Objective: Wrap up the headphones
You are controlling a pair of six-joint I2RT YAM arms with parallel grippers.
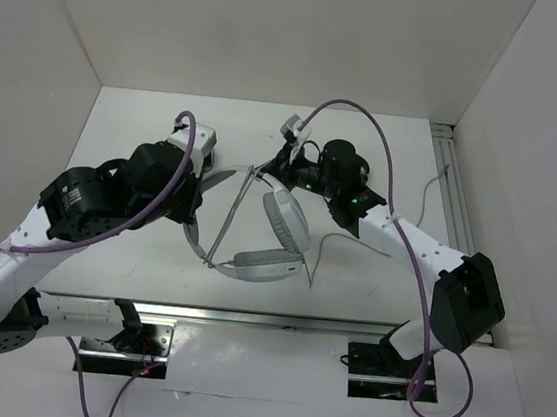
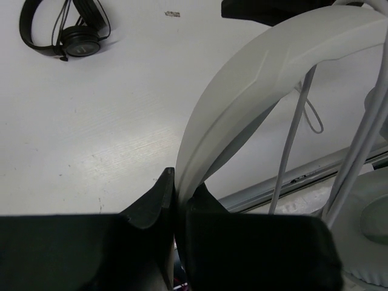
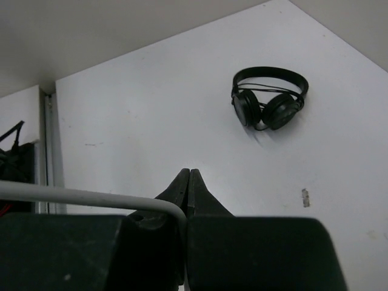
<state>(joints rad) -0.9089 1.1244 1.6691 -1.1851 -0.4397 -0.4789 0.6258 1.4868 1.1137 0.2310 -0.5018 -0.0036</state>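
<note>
The white headphones (image 1: 282,224) are held up over the middle of the table, band arched to the left and both earcups hanging right. My left gripper (image 1: 205,184) is shut on the wide band (image 2: 254,79), which rises from between the fingers (image 2: 179,185). A thin grey cable (image 1: 229,215) runs straight across the band's arc. My right gripper (image 1: 284,159) hovers by the band's top end, shut on the cable (image 3: 79,195), which comes in from the left and bends down between the closed jaws (image 3: 189,174). More cable (image 1: 341,238) trails over the table to the right.
Small black headphones (image 3: 270,100) lie flat on the table ahead of the right wrist, and the left wrist also shows black headphones (image 2: 63,30) on the tabletop. A metal rail (image 1: 246,318) borders the near edge. White walls enclose the workspace on three sides.
</note>
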